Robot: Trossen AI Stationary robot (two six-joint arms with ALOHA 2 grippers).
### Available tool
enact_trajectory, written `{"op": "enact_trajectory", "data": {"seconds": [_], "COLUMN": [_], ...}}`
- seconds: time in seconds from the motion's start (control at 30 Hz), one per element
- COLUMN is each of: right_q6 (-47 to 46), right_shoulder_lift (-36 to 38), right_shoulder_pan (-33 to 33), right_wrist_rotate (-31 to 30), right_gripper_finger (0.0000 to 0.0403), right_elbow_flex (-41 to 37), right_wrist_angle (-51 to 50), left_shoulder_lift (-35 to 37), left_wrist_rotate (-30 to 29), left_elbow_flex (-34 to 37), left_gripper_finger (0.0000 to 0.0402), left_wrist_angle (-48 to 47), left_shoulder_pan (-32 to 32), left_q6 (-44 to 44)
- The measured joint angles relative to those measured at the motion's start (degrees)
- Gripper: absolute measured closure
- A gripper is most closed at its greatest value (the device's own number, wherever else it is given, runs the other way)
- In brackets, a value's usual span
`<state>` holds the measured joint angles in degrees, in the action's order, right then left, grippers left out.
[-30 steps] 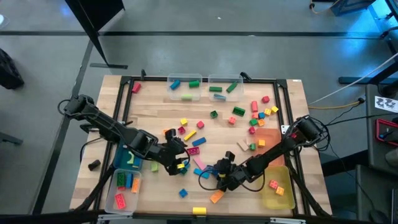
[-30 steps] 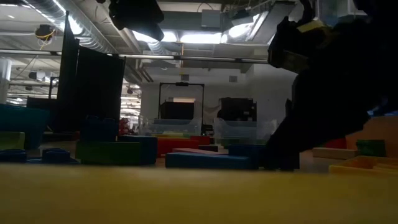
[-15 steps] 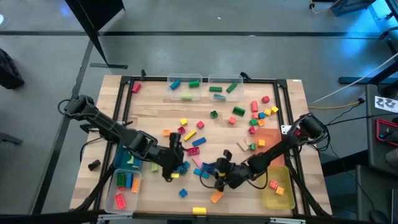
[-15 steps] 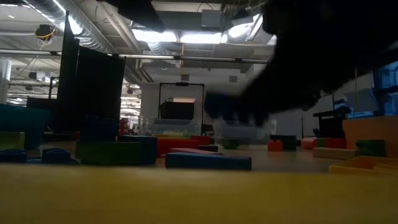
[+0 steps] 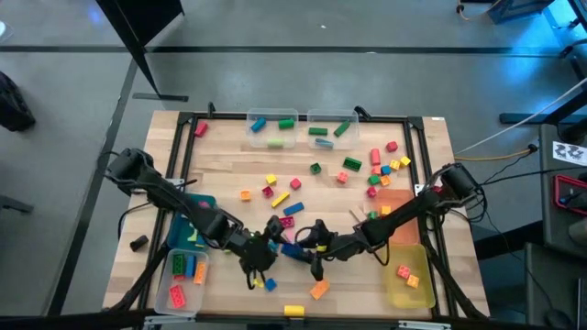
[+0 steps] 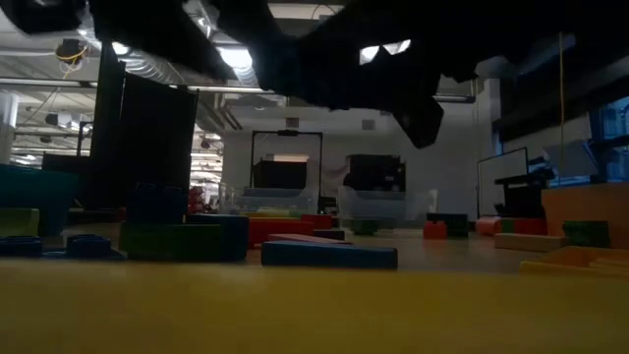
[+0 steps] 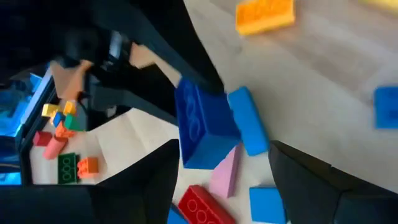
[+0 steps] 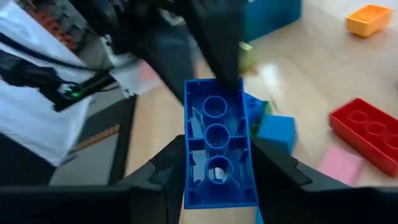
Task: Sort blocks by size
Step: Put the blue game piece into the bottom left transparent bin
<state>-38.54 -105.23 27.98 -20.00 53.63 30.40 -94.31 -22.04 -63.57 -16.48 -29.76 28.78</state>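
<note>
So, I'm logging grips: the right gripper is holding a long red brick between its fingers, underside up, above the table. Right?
Not quite: the colour is wrong. The right wrist view shows the right gripper holding a long blue brick between its fingers, hollow underside up, above the table. A red brick lies on the wood nearby, untouched.

Two dark robot arms work over one wooden table [image 5: 229, 165], the left gripper [image 5: 260, 259] and the right gripper [image 5: 312, 249], and between the right gripper's fingers sits one long blue brick [image 8: 216, 151]. Six bins show in the high view: two clear bins [image 5: 273, 119] at the far edge, a blue bin [image 5: 191, 231] and another clear bin [image 5: 182, 284] beside the left arm, an orange bin [image 5: 396, 203] and a yellow bin [image 5: 410, 275] beside the right arm. Loose bricks [image 5: 376, 170] number in the dozens, too many and too small for an exact count, with one yellow brick [image 5: 293, 311] alone at the near edge, past both sets of jaws.
</note>
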Motion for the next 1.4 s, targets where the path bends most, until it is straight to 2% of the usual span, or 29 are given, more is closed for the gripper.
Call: {"op": "enact_trajectory", "data": {"seconds": [0.2, 0.33, 0.43, 0.63, 0.93, 1.07, 1.27, 1.4], "right_q6": [-0.1, -0.1, -0.1, -0.5, -0.2, 0.2, 0.2, 0.2], "right_shoulder_lift": [0.0, 0.0, 0.0, 0.0, 0.0, 0.0, 0.0, 0.0], "right_shoulder_pan": [-0.3, -0.3, -0.3, -0.3, -0.2, -0.3, -0.3, -0.3], "right_wrist_rotate": [0.7, 0.8, 0.8, 0.6, 0.8, 0.8, 1.2, 1.3], "right_gripper_finger": [0.025, 0.0255, 0.0248, 0.0239, 0.0227, 0.0215, 0.0199, 0.0197], "right_elbow_flex": [0.0, 0.0, 0.0, 0.0, 0.2, 0.0, 0.0, 0.0], "right_wrist_angle": [0.8, 1.4, 1.4, 1.7, 1.7, 0.3, -1.1, -3.9], "left_shoulder_lift": [-3.4, -4.3, -4.3, -4.3, -4.2, -2.9, 1.1, 4.7], "left_wrist_rotate": [-1.5, -3.9, -5.3, -5.5, -6.3, -4.9, -3.3, 5.2], "left_elbow_flex": [0.0, 0.0, 0.0, 0.0, -0.1, -0.1, -0.1, -0.1], "left_gripper_finger": [0.0169, 0.0177, 0.0204, 0.0292, 0.0311, 0.0312, 0.0311, 0.0312], "left_wrist_angle": [7.8, 8.5, 8.3, 8.5, 6.8, -0.4, -15.8, -25.1], "left_shoulder_pan": [0.1, 0.1, 0.1, -0.5, -3.2, -4.9, -8.4, -12.7], "left_q6": [0.2, 0.2, -0.5, -3.5, -7.7, -17.4, -37.9, -54.6]}}
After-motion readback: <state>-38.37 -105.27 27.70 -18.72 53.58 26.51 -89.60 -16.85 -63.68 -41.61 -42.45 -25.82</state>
